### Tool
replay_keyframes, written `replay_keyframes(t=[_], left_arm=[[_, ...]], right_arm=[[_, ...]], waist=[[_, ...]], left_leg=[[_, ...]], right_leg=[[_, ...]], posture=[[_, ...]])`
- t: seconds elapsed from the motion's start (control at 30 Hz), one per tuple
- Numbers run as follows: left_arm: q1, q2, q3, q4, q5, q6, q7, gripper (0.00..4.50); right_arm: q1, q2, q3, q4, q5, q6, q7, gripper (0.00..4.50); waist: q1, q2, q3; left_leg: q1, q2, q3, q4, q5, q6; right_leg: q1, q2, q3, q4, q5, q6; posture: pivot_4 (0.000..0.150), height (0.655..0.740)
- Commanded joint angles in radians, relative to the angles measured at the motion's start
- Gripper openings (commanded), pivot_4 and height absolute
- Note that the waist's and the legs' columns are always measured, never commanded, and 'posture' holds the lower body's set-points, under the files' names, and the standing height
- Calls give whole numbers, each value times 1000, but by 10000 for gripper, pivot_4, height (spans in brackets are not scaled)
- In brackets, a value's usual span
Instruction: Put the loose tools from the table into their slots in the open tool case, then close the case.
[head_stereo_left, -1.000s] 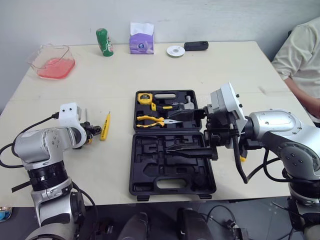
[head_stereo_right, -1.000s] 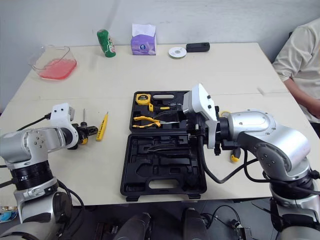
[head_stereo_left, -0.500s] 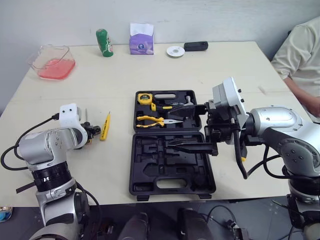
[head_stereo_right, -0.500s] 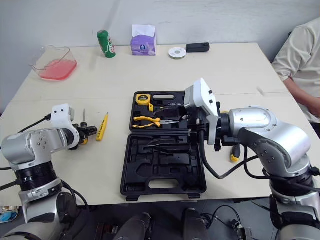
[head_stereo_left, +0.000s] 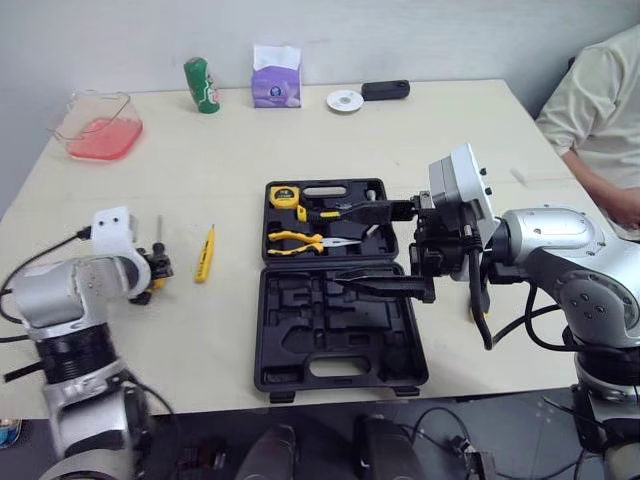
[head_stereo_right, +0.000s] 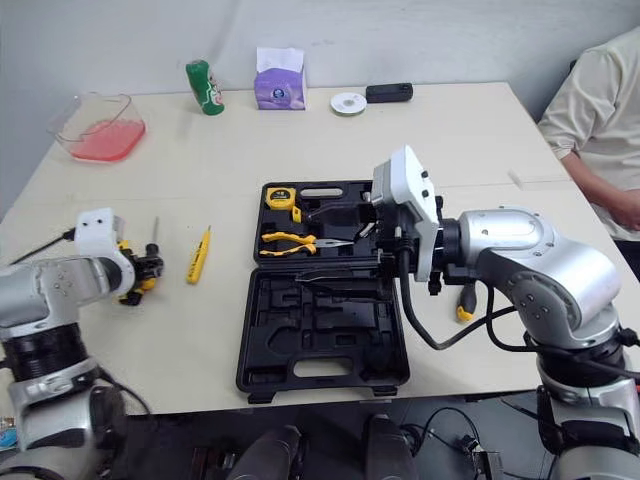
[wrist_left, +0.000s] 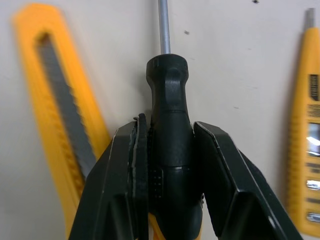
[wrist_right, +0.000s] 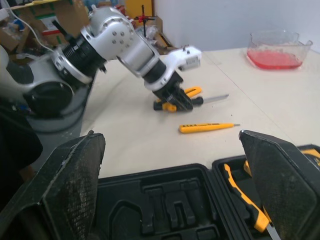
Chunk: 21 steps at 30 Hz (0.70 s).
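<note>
The case lies open near the front edge of the surface. Its near half is all empty slots; the far half holds a tape and pliers, among others. The right claw hangs over the case, spread wide and holding nothing. Well apart to the left, the left claw is clamped on a screwdriver, low at the surface. A knife lies just beside it and a tester nearer the case.

By my reading the job is early. Those three and a yellow-tipped tool by the right arm are not yet stowed, and the case is not yet closed.

Farther back stand a tub, a can, tissues, a disc and a black box. A person sits at the far right, before a pale wall.
</note>
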Motion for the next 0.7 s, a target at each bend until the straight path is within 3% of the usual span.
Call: replay_keyframes(t=[0.03,0.2,0.33,0.57,0.7], left_arm=[[22,180,-143,-122,-80,-183,-268,10118],[-4,344,-257,-232,-210,-244,-543,10118],[-121,398,-448,-247,-235,-350,-761,10118],[-380,301,-801,-127,-121,-413,-956,10118],[-501,171,-979,-36,-15,-433,-982,10118]], right_arm=[[17,-33,-63,-25,10,-7,8,45000],[108,-112,-127,-48,18,3,24,45000],[245,-192,-206,-96,20,8,34,45000],[461,-248,-283,-163,-47,-14,-4,45000],[555,-227,-304,-210,-60,-22,-50,45000]], waist=[[0,0,0],[11,0,0],[15,1,0],[9,1,0],[12,1,1]], left_leg=[[0,0,0,0,0,0],[0,-3,1,-1,0,2],[-1,-3,-2,0,0,2],[0,-2,4,-1,-1,3],[-1,-2,5,3,-2,5]], right_leg=[[0,-1,0,-1,0,0],[2,-5,0,-4,0,0],[2,-5,1,-7,0,0],[1,-2,0,-1,0,0],[1,1,1,-1,1,0]], posture=[[1500,7400],[1500,7400],[1500,7400],[1500,7400],[1500,7400]])
